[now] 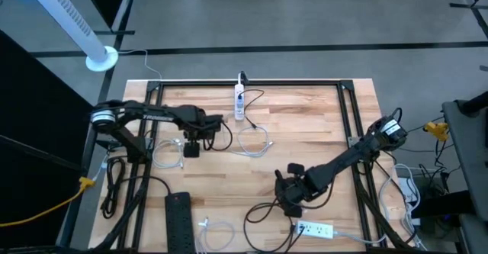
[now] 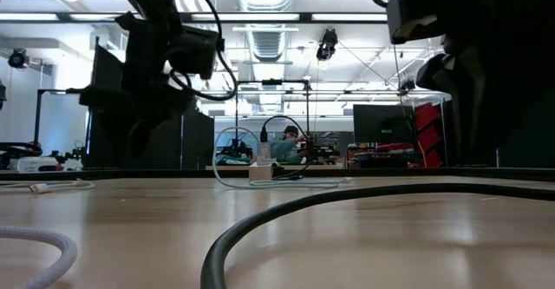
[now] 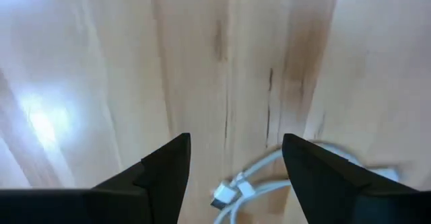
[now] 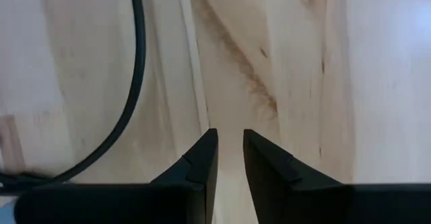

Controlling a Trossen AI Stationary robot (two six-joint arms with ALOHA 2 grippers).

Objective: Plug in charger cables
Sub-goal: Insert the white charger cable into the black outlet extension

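A white charger cable [image 1: 169, 155] lies in a loose coil on the table [image 1: 305, 124] at about nine o'clock from the centre, its small plug end [image 3: 225, 196] showing in the left wrist view. The left gripper [image 1: 191, 148] hovers just beside it, at its three o'clock, fingers spread wide and empty. This looks like the approach to a first pick; the next move calls for lowering and centring the fingers over that plug.

A second white cable [image 1: 254, 141] loops below the white power strip [image 1: 239, 101] at twelve o'clock. The right gripper [image 1: 288, 195], at five o'clock, has its fingers nearly closed on nothing, beside a black cable [image 4: 121, 109].

Only the left wrist view shows the plug up close; the high view alone shows the second white strip [image 1: 315, 229] and the black strip [image 1: 178, 222].
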